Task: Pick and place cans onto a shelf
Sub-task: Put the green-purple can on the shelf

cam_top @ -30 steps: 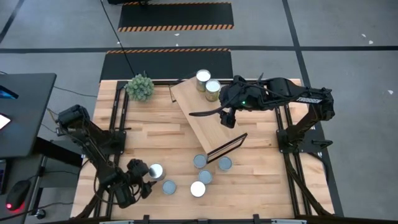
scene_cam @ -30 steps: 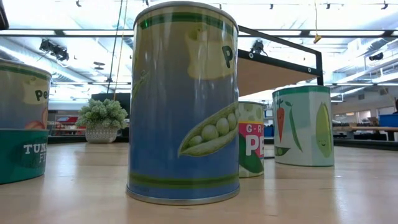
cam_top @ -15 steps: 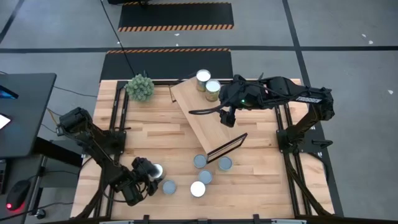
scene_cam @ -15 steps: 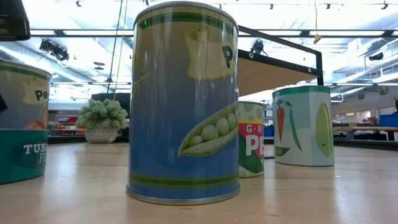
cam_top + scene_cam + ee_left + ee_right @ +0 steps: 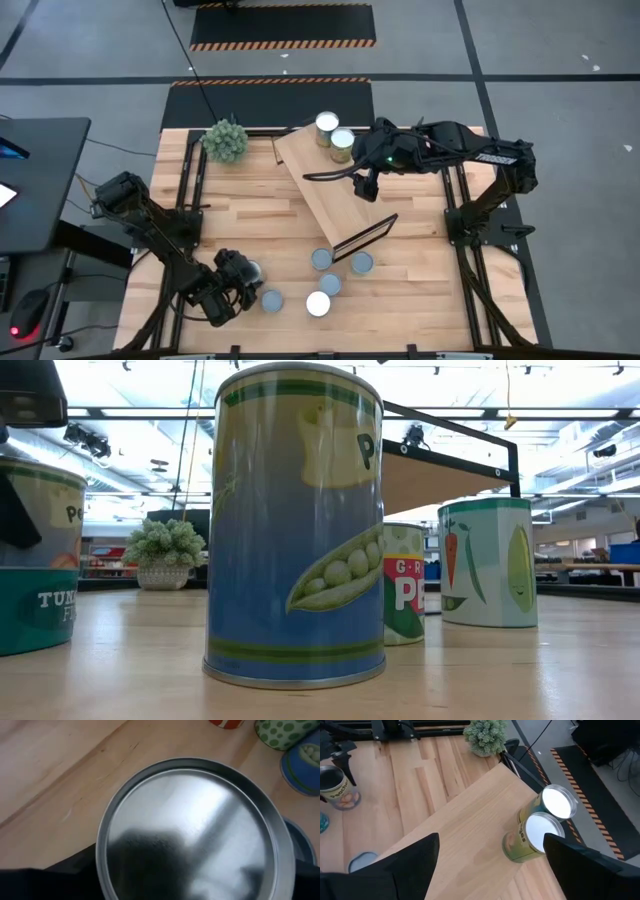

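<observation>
Near the table's front left stands a can (image 5: pixel 195 815) with a silvery top. My left gripper (image 5: pixel 240 278) hangs over it, slanting down, and its open fingers (image 5: pixel 55 880) stand one on each side of the can's wall. In the low view one dark finger (image 5: pixel 15 520) shows before this can (image 5: pixel 45 510). The light-wood shelf (image 5: pixel 325 185) lies slantwise mid-table, with two cans (image 5: pixel 327 124) (image 5: pixel 342 143) upright on its far end. My right gripper (image 5: pixel 490 870) hangs open above the shelf, holding nothing. Several more cans (image 5: pixel 321 259) stand on the table near the front. My left gripper has a finger on each side of the can's upper wall (image 5: pixel 107 870), coming from above and slanting toward the table's right. Whether the fingers touch the wall, I cannot tell. The can stands upright on the table.
A spiky green plant ball (image 5: pixel 225 140) sits at the far left corner. A teal tuna can (image 5: pixel 30 615) stands close by the left gripper's can. The shelf's dark metal frame (image 5: pixel 365 235) rises at its near end. Bare wood lies left of the shelf.
My left gripper has moved toward the table's right and a little down, onto the front-left can, and now covers most of that can's top in the high view. One of its fingers has come into the low view in front of the can.
</observation>
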